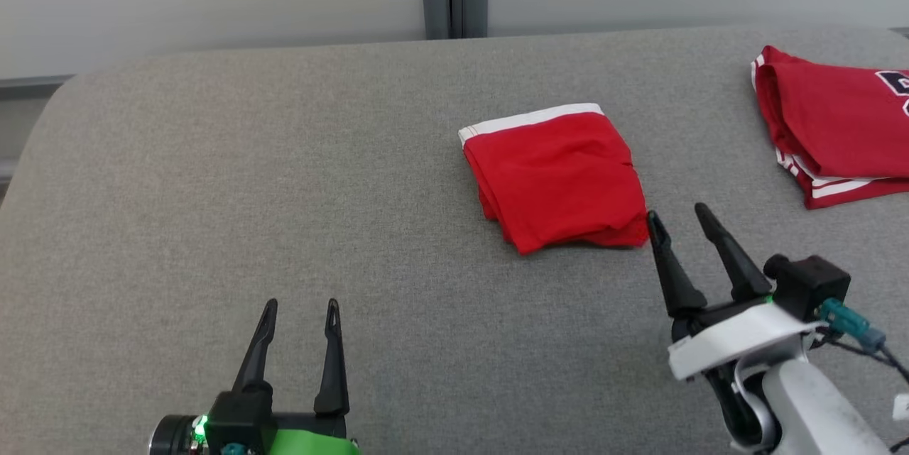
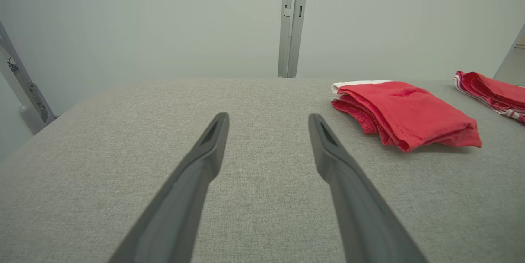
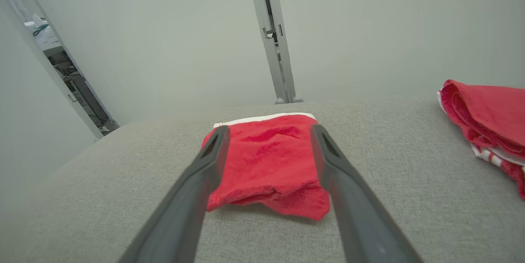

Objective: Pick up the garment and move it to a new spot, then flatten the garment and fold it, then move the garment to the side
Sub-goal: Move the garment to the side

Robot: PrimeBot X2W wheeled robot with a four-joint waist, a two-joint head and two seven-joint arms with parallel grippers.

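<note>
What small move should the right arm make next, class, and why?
Probably ease the right gripper forward and down onto the near right corner of the folded red garment. Its fingers stand open and empty close by that corner, and the garment already lies folded on the grey table, so moving it aside seems to remain.

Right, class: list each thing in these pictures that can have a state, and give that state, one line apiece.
Red cloth garment with white band: folded, lying flat, not held.
Red cloth garment with white stripes: folded over, lying at the far right, partly out of frame.
Left tool: open, empty.
Right tool: open, empty, by the banded garment's near corner.
</note>
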